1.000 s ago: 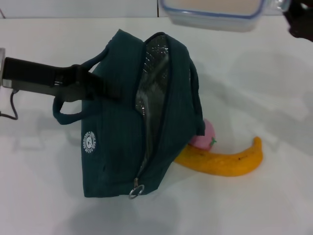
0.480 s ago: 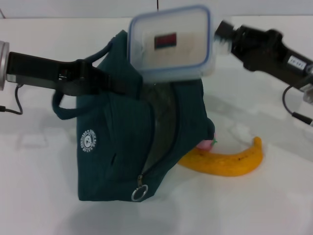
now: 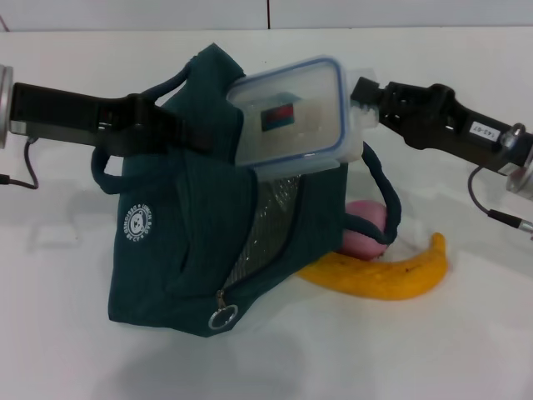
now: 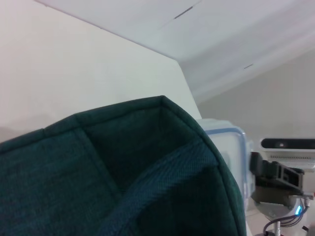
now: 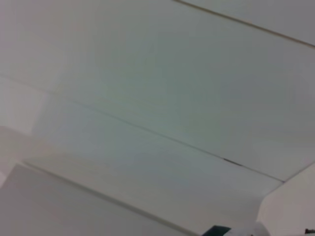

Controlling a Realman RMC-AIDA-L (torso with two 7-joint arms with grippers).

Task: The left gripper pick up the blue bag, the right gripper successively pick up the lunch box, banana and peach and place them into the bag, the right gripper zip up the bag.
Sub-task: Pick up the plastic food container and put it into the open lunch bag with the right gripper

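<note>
The dark teal blue bag (image 3: 183, 250) hangs tilted above the table, its zipper open and silver lining showing. My left gripper (image 3: 179, 133) is shut on the bag's upper left edge by a handle; the left wrist view fills with bag fabric (image 4: 98, 182). My right gripper (image 3: 366, 104) is shut on the right end of the clear, blue-rimmed lunch box (image 3: 291, 117), held tilted over the bag's open mouth with its lower edge at the opening. The banana (image 3: 383, 275) lies on the table right of the bag, the pink peach (image 3: 362, 229) just behind it, partly under a bag handle.
The white table (image 3: 466, 350) spreads around the bag, with bare surface at the front and left. The right arm's cable (image 3: 491, 215) trails near the right edge. The right wrist view shows only pale wall or ceiling panels (image 5: 147, 98).
The right gripper has brought the lunch box down from the top of the view and tilted it against the bag's opening. The bag is still held up and tilted, its bottom swinging left.
</note>
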